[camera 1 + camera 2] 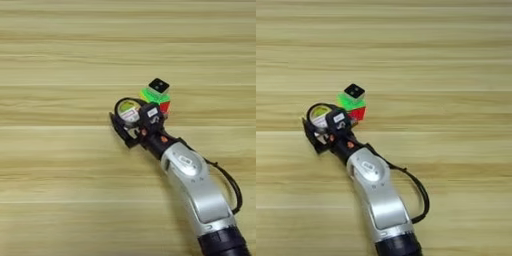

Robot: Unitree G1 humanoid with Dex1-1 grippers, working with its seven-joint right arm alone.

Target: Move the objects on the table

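Left eye view
Surface: a light-brown wooden desk with long grain lines running left to right fills the whole picture; no wall, floor or room shows.
Arm: the silver forearm enters at the bottom right corner and reaches up and left; a black cable loops along its right side.
Fingers: the right gripper has its black fingers part closed; whether they hold anything I cannot tell.
Ring: the black ring with a pale yellow label is part of the gripper.
Puzzle cube: one green, yellow and red puzzle cube sits just beyond and right of the fingers, close beside the ring.
Small cube: one small cube with a black top rests on the puzzle cube, tilted a little.
Containers: none in view.
Count: one puzzle cube, one small cube.

Right eye view
Surface: the same desk, with more bare wood to the right.
Fingers: the gripper stands low at the left, the fingers again part closed.
Cubes: the puzzle cube lies up and right of the fingers, carrying the small cube.
Arm: the forearm leaves at the bottom edge, the cable on its right.
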